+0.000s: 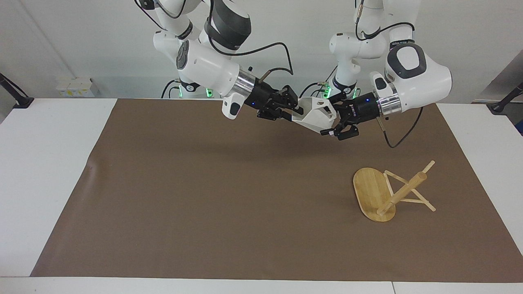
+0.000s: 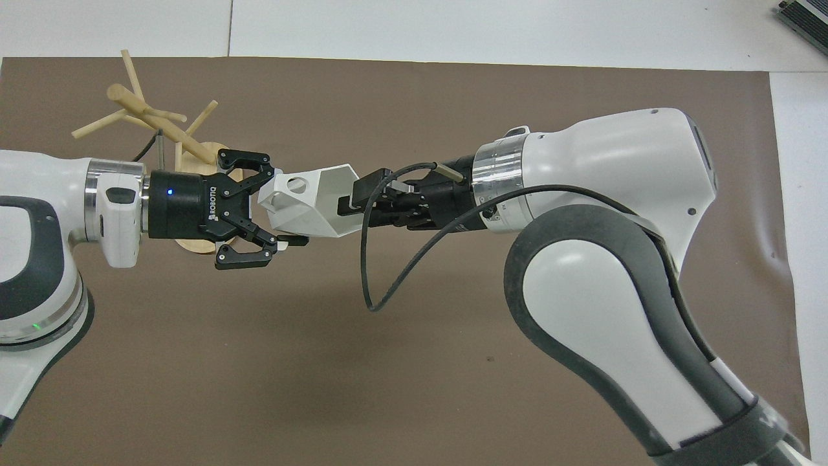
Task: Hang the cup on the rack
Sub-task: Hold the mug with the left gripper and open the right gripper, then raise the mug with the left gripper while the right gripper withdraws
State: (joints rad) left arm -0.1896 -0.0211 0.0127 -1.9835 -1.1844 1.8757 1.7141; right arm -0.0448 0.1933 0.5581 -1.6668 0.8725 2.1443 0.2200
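Note:
The white faceted cup (image 1: 314,116) (image 2: 317,207) hangs in the air on its side between both grippers, over the brown mat near the robots. My left gripper (image 1: 337,122) (image 2: 278,213) is shut on the cup at its base end. My right gripper (image 1: 295,108) (image 2: 354,199) is at the cup's mouth, open, with its fingers spread on either side of the rim. The bamboo rack (image 1: 380,192) (image 2: 152,120) stands on the mat toward the left arm's end of the table, farther from the robots than the cup. In the overhead view my left gripper hides part of the rack's base.
A brown mat (image 1: 204,196) covers most of the white table (image 1: 45,163). A black cable (image 2: 388,272) loops down from the right wrist.

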